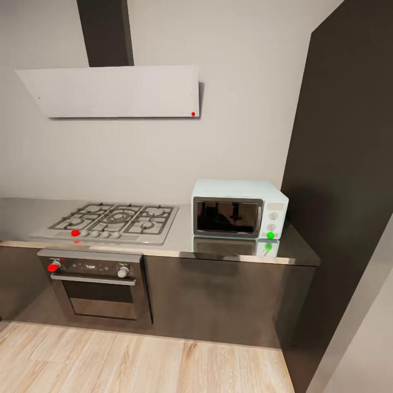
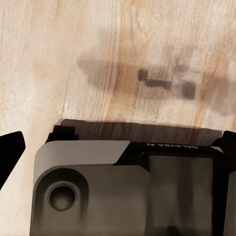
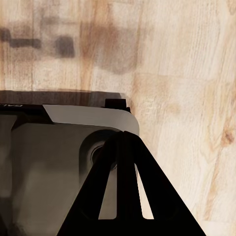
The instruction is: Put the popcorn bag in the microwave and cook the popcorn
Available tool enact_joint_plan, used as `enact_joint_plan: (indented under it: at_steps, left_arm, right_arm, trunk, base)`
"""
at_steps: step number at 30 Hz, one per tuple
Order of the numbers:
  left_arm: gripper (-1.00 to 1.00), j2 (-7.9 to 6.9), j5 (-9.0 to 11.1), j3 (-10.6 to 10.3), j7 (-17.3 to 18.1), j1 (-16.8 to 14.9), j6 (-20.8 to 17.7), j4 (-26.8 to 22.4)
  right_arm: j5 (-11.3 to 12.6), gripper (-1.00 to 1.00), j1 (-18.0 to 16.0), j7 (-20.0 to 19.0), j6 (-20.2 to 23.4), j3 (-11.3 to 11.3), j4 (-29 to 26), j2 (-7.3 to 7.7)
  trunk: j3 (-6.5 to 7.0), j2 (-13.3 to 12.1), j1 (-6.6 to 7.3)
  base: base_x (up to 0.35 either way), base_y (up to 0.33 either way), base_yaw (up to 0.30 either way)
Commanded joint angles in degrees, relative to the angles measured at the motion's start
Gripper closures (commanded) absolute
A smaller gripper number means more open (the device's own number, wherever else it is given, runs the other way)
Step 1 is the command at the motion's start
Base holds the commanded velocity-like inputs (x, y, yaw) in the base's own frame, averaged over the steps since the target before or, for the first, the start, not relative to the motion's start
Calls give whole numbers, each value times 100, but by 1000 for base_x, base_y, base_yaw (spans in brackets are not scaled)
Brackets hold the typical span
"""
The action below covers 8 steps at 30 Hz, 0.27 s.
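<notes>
The pale mint-blue microwave [image 1: 239,208] stands at the right end of the grey countertop [image 1: 184,240], its dark glass door closed and a green dot on its side panel. The popcorn bag and the popcorn are out of view. In the left wrist view two black fingers poke in far apart at the picture's side edges, above the robot's grey base [image 2: 123,191] and the wooden floor. My right gripper [image 3: 123,138] hangs over the base and the floor too, its two black fingers meeting at the tips with nothing between them.
A steel gas hob [image 1: 112,221] lies on the counter left of the microwave, with a black built-in oven [image 1: 98,286] below and a white hood [image 1: 117,90] above. A tall dark cabinet [image 1: 349,164] closes the right side. Light wooden floor [image 1: 136,360] stretches before the cabinets.
</notes>
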State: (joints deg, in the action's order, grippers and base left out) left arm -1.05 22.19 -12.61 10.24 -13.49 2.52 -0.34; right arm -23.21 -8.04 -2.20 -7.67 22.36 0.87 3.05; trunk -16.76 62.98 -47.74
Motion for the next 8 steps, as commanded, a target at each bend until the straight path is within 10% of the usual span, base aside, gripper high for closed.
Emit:
enact_joint_plan:
  at_steps: [1,8]
  left_arm:
    - [-100,1,54,-49,20,-5,19,7]
    - [-100,-144,-17,-153,21,-8,19,-27]
  right_arm:
    - [-35,100,-5,-17,-24,49,9,3]
    - [-79,100,-5,-18,-21,66,-7,11]
  trunk:
    - [-7,4,0]
    - [-7,4,0]
  base:
    - [0,0,0]
    - [0,0,0]
